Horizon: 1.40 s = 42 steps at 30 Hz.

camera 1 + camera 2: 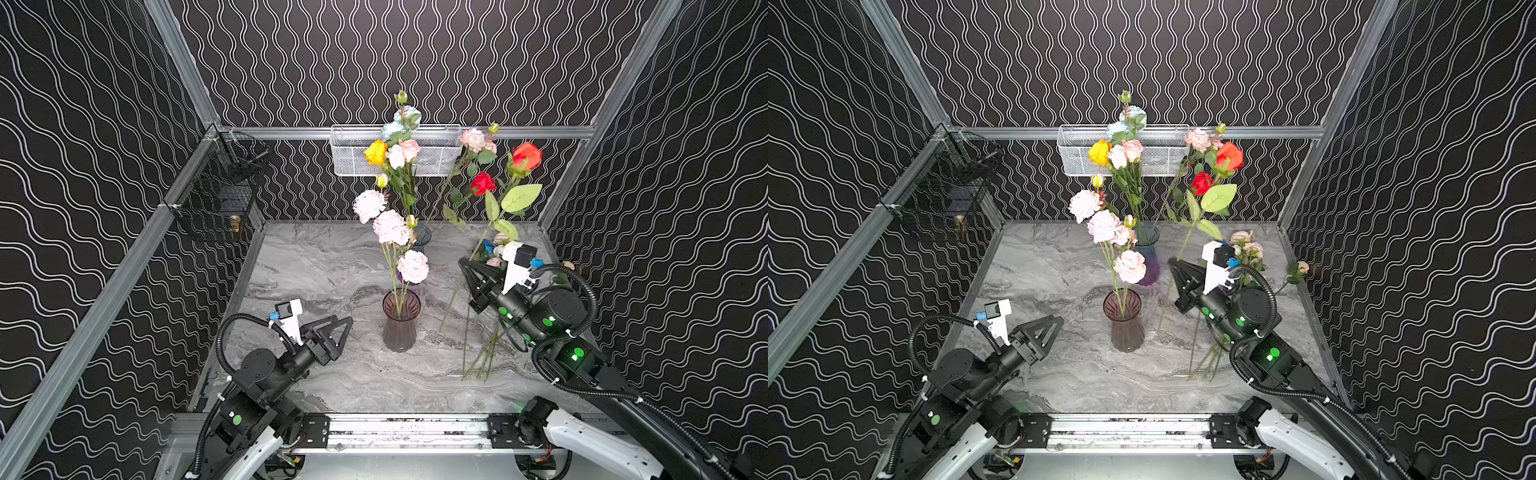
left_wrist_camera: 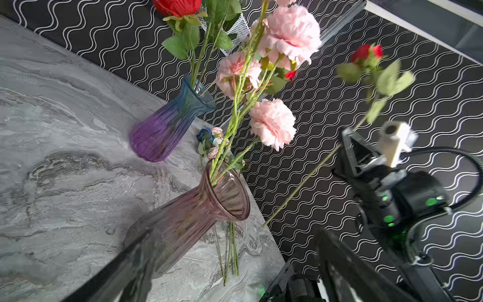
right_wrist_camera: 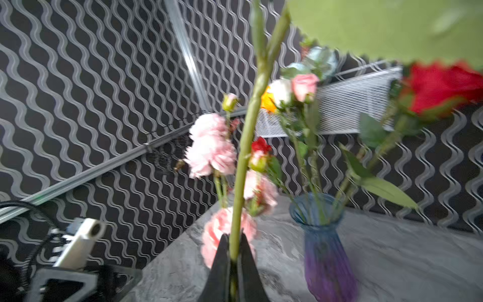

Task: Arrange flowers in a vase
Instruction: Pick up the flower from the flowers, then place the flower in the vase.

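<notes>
The left gripper (image 1: 343,332) is hovering well above the grey marbled bench (image 1: 307,270). It is sitting nearer the robot's base than the pink vase (image 1: 400,328), off to that vase's left and apart from it. In the left wrist view its fingers (image 2: 122,266) are standing wide apart with nothing between them, so it is released and empty.

To the right of the pink vase, a bundle of loose flowers (image 2: 210,142) is lying flat on the bench. Their stems are pointing toward the robot's base and are partly hidden under the right arm.

The pink vase itself is standing upright near the middle of the bench. It is holding a pale pink peony spray (image 1: 390,227), whose four blooms are rising well above its rim.

Just right of the pink vase and a little farther back, the right gripper (image 3: 234,244) is clenching the green stem of a red rose (image 1: 527,156). The stem is slanting: its lower end is reaching down beside the pink vase, while its bloom and big leaf are reaching up and to the right.

Behind the pink vase, a blue and purple vase (image 1: 1148,253) is carrying yellow, white, pink, pale blue and red blooms. Farther behind the pink vase, a white mesh basket (image 1: 436,153) is hanging on the back wall.
</notes>
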{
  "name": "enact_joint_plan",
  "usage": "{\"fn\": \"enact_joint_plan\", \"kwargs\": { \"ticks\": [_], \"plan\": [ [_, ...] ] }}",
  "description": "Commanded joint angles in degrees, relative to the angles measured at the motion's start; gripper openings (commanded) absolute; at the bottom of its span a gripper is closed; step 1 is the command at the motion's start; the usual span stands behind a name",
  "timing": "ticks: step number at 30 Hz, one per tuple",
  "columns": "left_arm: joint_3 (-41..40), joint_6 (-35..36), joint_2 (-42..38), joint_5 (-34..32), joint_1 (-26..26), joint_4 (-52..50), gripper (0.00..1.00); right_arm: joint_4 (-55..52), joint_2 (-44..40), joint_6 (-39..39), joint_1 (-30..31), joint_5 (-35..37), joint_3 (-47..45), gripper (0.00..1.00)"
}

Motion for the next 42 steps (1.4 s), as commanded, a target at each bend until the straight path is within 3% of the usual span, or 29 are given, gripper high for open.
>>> {"fn": "enact_joint_plan", "kwargs": {
  "ticks": [1,6,12,20,25,29,33,42],
  "plan": [
    [0.3,-2.2,0.5,0.1,0.0,0.8,0.97,4.7,3.8,-6.7,4.3,-0.9,4.7,0.0],
    [2.3,-1.2,0.3,-0.7,0.0,-2.0,0.97,8.6,10.8,-10.7,8.5,-1.6,9.9,0.0],
    [2.5,-1.6,-1.2,-1.4,0.0,-4.2,0.97,20.1,17.2,-15.2,9.6,1.2,8.2,0.0],
    [2.0,-1.0,-2.3,-2.9,0.0,-5.5,0.97,19.2,20.3,-14.3,10.7,2.4,3.3,0.0],
    [1.7,-0.7,-0.2,-2.3,0.0,-3.7,0.97,9.2,21.1,-13.1,12.7,4.5,3.7,0.03],
    [2.4,0.3,1.7,-1.8,0.0,-3.5,0.97,-1.2,19.8,-10.5,12.9,7.1,5.0,0.23],
    [1.7,0.4,3.1,-1.9,0.1,-1.3,0.97,-4.9,17.4,-9.0,13.0,9.2,4.6,0.32],
    [2.6,1.8,9.9,-0.1,0.0,2.8,0.97,-12.9,12.9,-7.6,15.4,14.6,6.3,0.36]
  ]
}}
